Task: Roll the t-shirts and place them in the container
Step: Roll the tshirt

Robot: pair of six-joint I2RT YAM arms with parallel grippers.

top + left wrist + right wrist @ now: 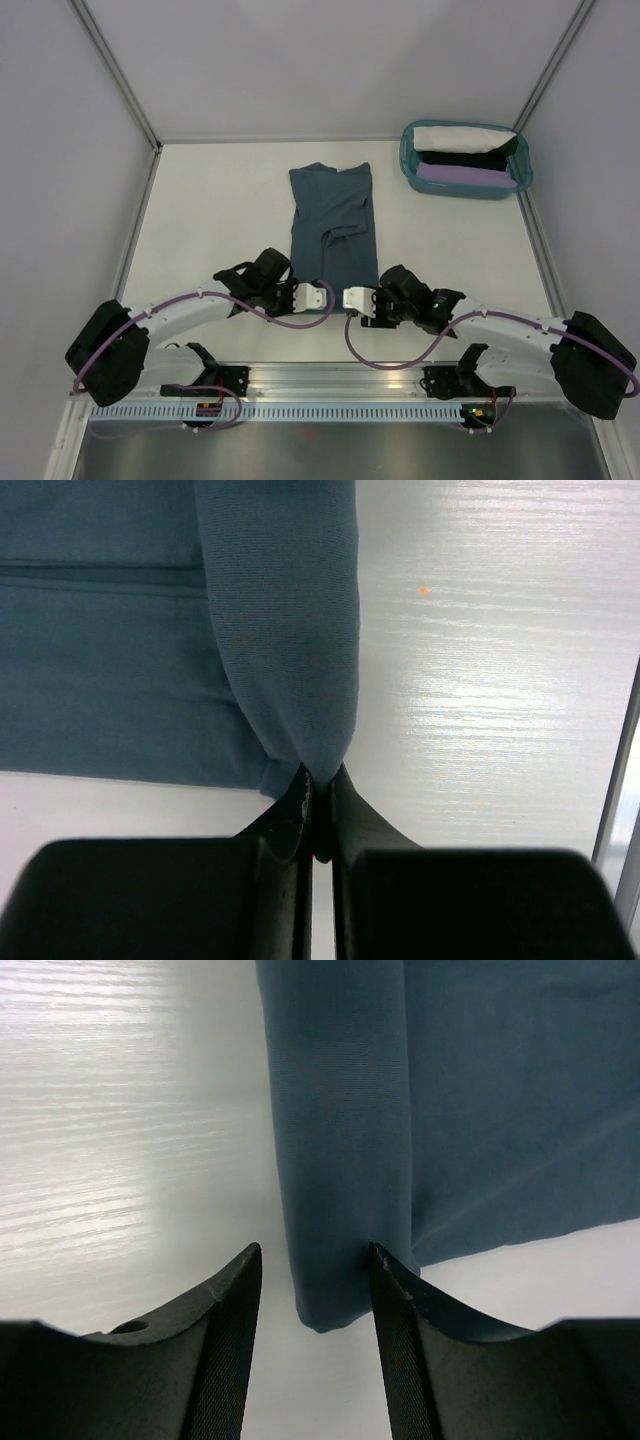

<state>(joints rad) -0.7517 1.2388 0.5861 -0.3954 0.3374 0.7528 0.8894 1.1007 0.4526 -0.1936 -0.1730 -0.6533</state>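
I am looking down on a slate-blue t-shirt (335, 225) lying folded into a long narrow strip mid-table, its near hem just in front of both arms and well apart from the teal basket (466, 187) in the far right corner. My left gripper (320, 780) is clenching a pinch of cloth at that hem, while my right gripper (315, 1252) is standing released, its fingers straddling a folded edge. The cloth is looking light, soft and limp, so I am judging the two near hem corners the best hold for an even roll.
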